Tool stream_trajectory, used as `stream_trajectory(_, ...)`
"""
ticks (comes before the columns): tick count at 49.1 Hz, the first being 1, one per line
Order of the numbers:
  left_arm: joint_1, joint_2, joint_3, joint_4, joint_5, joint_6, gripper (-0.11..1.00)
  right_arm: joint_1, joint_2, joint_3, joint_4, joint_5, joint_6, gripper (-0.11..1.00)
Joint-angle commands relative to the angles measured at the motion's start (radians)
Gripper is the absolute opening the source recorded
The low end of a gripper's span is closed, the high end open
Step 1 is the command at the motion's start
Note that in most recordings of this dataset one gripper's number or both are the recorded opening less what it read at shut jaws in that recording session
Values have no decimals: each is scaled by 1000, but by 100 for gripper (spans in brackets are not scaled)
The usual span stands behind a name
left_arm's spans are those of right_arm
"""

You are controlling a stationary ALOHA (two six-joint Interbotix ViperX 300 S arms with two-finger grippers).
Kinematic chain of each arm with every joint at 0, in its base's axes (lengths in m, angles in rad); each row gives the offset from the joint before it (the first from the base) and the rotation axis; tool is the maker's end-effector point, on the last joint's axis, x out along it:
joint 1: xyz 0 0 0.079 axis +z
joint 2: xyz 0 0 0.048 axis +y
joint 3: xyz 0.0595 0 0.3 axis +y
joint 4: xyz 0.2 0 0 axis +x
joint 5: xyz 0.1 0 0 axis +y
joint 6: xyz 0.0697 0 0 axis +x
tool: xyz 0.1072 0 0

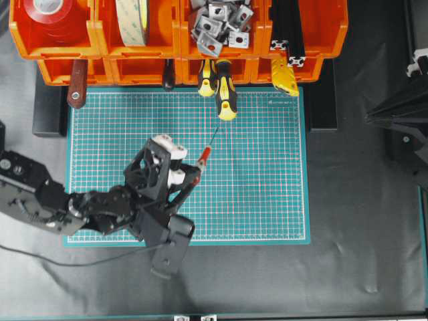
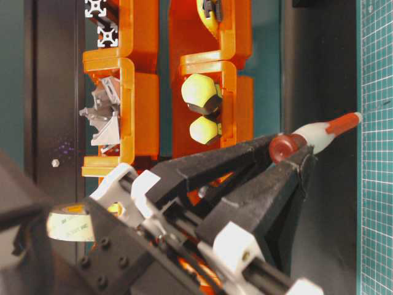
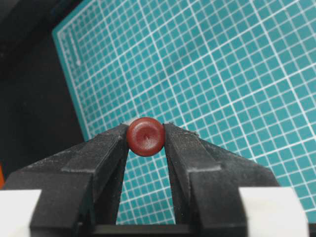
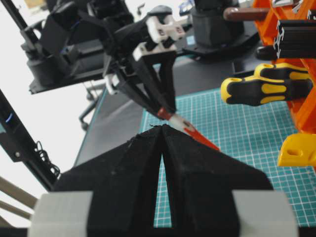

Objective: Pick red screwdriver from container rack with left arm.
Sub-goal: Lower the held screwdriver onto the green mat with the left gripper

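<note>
Left gripper (image 1: 196,175): fingers clamped on red screwdriver (image 1: 203,158), over green cutting mat (image 1: 267,187), clear of container rack (image 1: 177,40). Right gripper (image 4: 162,129): fingers closed, empty.

Dark tabletop (image 1: 361,221), matte black, slightly wrinkled at 4 o'clock. Green cutting mat (image 1: 267,194) with white grid lies flat at centre. Orange container rack (image 1: 177,40) sits at 12 o'clock, its front row overlapping the mat's far edge. A thin black cable (image 1: 40,257) trails across the surface at 8 o'clock.
</note>
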Motion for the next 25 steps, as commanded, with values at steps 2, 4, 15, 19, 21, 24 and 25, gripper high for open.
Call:
stream_trajectory(2, 9, -21, -8, 5, -15, -3, 25, -2, 8, -34, 3, 2, -2, 0)
stream_trajectory(4, 11, -21, -8, 3, -17, -3, 25, -2, 8, -34, 3, 3, -2, 0)
stream_trajectory(15, 11, -9, -3, 3, -21, -23, 43, -5, 8, -34, 3, 3, -3, 0)
stream_trajectory(19, 11, -8, 0, 2, -35, -52, 68, -8, 8, -34, 3, 6, -3, 0)
stream_trajectory(21, 11, -9, 3, -2, -41, -74, 77, -8, 8, -34, 3, 9, -3, 0)
stream_trajectory(24, 11, -11, 9, -3, -51, -114, 83, -8, 8, -34, 3, 15, -3, 0)
stream_trajectory(25, 11, -12, 11, -3, -52, -129, 83, -8, 8, -34, 3, 18, -2, 0)
